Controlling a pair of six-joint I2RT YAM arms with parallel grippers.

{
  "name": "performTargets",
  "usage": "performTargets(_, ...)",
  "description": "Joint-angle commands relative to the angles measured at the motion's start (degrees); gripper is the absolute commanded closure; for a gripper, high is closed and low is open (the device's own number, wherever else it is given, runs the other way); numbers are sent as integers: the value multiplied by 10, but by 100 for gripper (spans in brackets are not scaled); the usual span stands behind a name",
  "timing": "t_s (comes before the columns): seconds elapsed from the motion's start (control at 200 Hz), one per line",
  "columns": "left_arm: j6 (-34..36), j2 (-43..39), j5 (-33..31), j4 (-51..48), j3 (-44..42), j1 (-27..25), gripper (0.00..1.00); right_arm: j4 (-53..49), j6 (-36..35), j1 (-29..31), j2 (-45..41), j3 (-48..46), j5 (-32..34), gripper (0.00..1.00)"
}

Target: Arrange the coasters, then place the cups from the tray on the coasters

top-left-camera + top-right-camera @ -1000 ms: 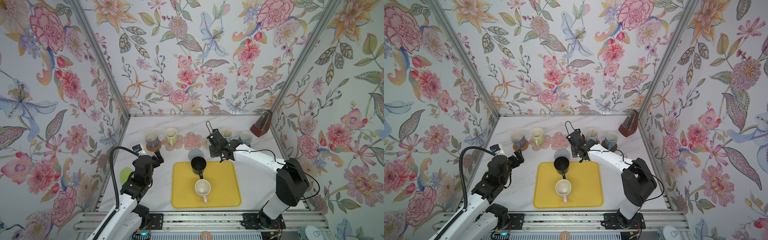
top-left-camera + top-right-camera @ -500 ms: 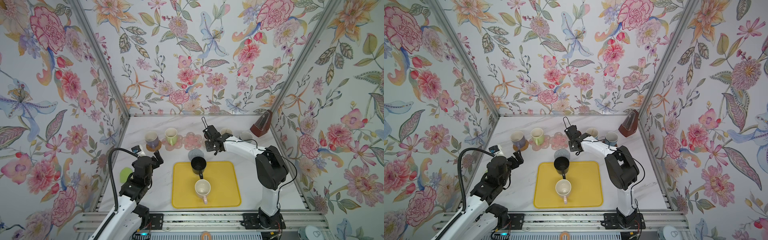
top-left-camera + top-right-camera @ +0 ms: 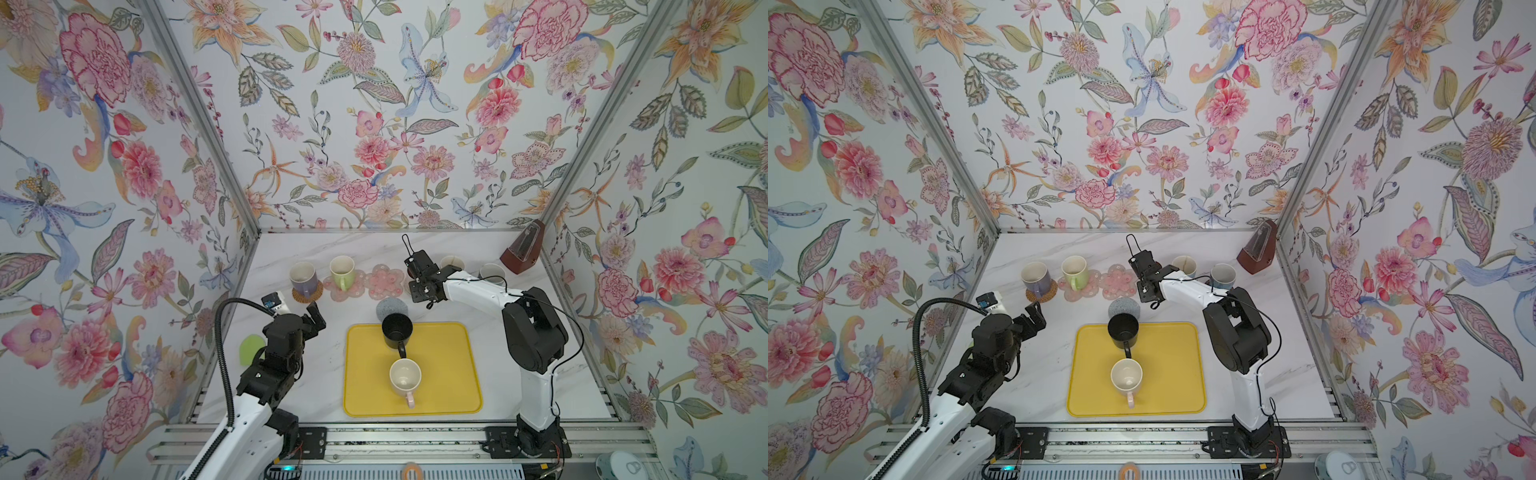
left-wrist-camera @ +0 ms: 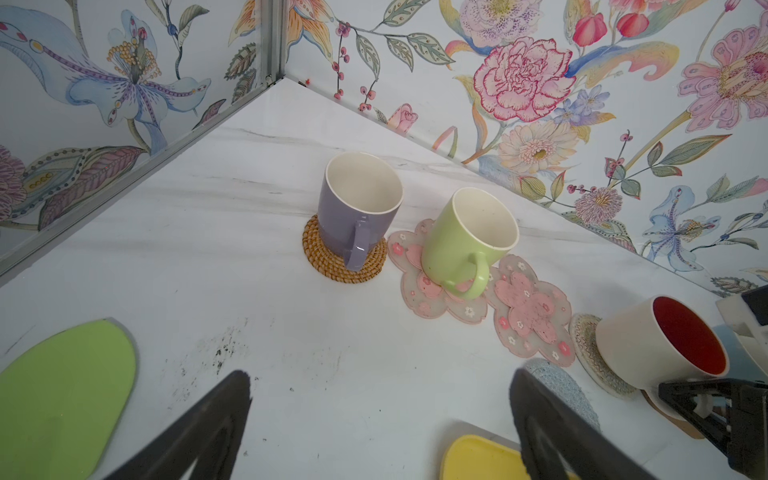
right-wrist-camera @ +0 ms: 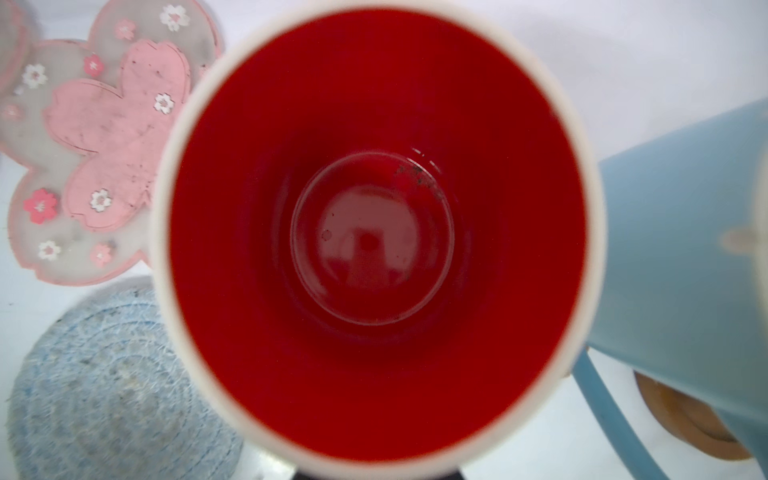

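Since second ago: right arm (image 3: 478, 286) folded in, wrist slightly leftward. Right gripper (image 3: 424, 289) clenched on white mug (image 4: 648, 345), tilted at beige woven coaster (image 4: 588, 353), far centre. Left gripper (image 4: 382, 399) released, empty, near left. Seated far row: lavender mug (image 3: 303, 276), green mug (image 3: 343, 268), two blue mugs (image 3: 492, 272). Remaining: black mug (image 3: 397, 330), cream mug (image 3: 405, 376) on tray (image 3: 449, 374); pink flower coaster (image 3: 384, 280), grey coaster (image 3: 390, 307) vacant.
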Motion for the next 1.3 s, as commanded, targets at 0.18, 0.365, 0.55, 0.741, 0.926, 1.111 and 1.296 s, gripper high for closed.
performTargets(0.18,-8,-10,4,-15,-7,6,1,30,-4,-5,10,34,10,100)
performTargets(0.365,-8,-12,3,-18,-8,6,1,33,-1,-7,15,32,8,100)
performTargets(0.55,-9,-12,3,-18,-8,6,1,36,3,-9,18,29,6,100)
performTargets(0.741,-11,-11,3,-19,-7,6,1,40,8,-11,19,20,1,99)
performTargets(0.926,-11,-10,3,-19,-8,6,1,46,13,-11,18,10,-2,96)
performTargets(1.111,-12,-10,3,-20,-8,6,1,48,18,-11,12,4,-7,90)
performTargets(1.296,-13,-9,0,-21,-9,6,1,56,24,-11,-7,-7,-14,76)
